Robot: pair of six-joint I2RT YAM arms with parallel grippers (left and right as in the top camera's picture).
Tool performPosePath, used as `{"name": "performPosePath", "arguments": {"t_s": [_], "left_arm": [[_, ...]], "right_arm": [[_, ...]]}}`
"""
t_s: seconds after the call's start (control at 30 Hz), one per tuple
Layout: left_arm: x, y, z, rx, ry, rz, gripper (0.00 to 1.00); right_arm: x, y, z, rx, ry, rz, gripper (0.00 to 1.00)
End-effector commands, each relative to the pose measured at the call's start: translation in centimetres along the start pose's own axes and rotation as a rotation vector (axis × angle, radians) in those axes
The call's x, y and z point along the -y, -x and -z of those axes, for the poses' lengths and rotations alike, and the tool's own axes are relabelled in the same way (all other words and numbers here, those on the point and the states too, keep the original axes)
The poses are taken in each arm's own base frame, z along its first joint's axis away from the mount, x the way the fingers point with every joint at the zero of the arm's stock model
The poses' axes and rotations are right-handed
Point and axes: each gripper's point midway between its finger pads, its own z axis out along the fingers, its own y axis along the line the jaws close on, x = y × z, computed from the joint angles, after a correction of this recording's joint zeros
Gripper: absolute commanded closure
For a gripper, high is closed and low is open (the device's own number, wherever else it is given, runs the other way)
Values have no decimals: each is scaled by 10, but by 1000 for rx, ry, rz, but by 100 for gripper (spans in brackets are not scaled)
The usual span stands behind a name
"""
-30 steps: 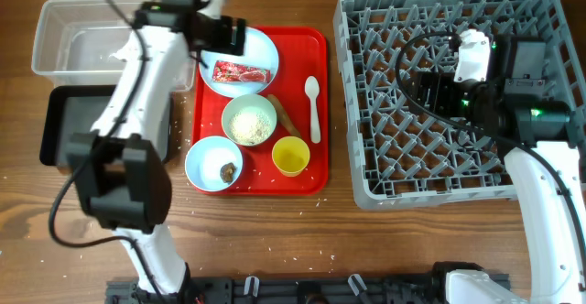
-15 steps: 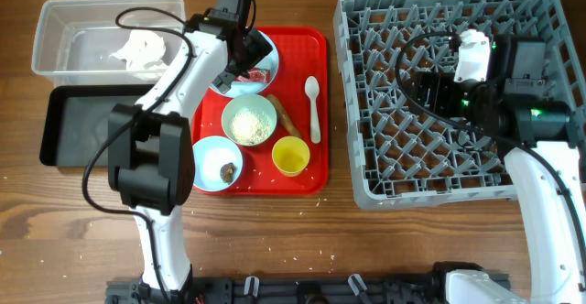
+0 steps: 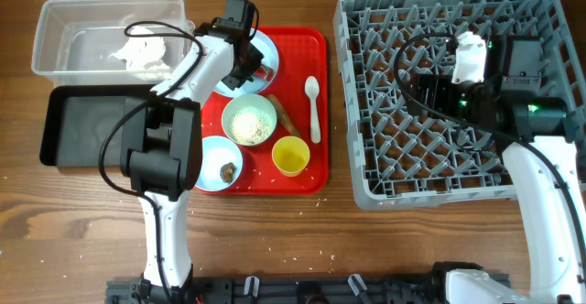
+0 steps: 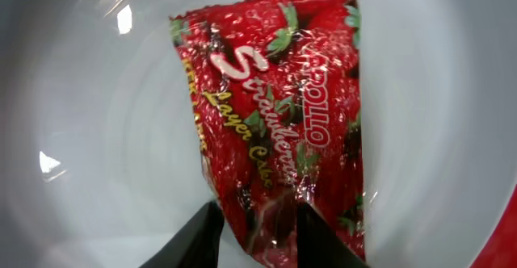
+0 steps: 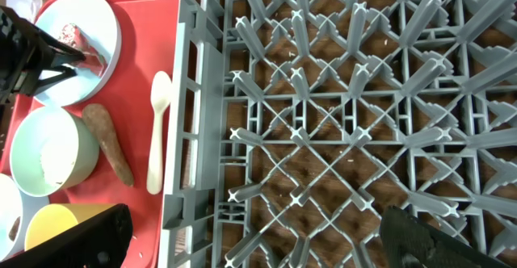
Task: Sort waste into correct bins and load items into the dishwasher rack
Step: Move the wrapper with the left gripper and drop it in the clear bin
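Left gripper (image 4: pixel 257 226) tips down into the plate (image 4: pixel 97 139), fingers (image 4: pixel 194 237) straddling one wrapper (image 4: pixel 283 123); grip unclear. Right gripper (image 5: pixel 258 240) gapes above the rack (image 5: pixel 339 98). Two bowls (image 3: pixel 249 121) (image 3: pixel 209 157), one cup (image 3: pixel 290 156).

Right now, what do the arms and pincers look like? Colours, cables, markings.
Both arms: white tubular links, black joint housings. Left arm has a loose black cable looping off it; left pincer ends in dark tapered tips. Right arm shows a green light on its black housing and a white block near the wrist; right pincer fingers are black. No markings readable.
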Motion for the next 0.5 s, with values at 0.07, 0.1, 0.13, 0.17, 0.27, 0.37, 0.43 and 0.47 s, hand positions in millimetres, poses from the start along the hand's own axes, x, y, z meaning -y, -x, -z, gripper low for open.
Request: {"name": "performPosePath", "arguments": {"t_s": [0.07, 0.1, 0.13, 0.17, 0.27, 0.37, 0.43, 0.47], "left_arm": [[-31, -9, -31, -60, 93, -124, 92], [-33, -5, -31, -58, 94, -115, 96], [-34, 0, -29, -53, 92, -105, 96], [-33, 5, -25, -49, 82, -118, 96], [-13, 35, 17, 28, -3, -232, 96], [14, 58, 90, 151, -118, -315, 96], [21, 72, 140, 253, -166, -330, 96], [20, 76, 152, 280, -170, -325, 96]], "right_arm": [[-3, 3, -1, 0, 18, 3, 0], [-3, 3, -1, 0, 18, 3, 0], [-3, 2, -1, -2, 18, 3, 0], [-3, 2, -1, -2, 18, 2, 0], [-3, 2, -1, -2, 18, 3, 0], [-3, 2, -1, -1, 17, 3, 0], [-3, 3, -1, 0, 17, 3, 0], [-3, 3, -1, 2, 17, 4, 0]]}}
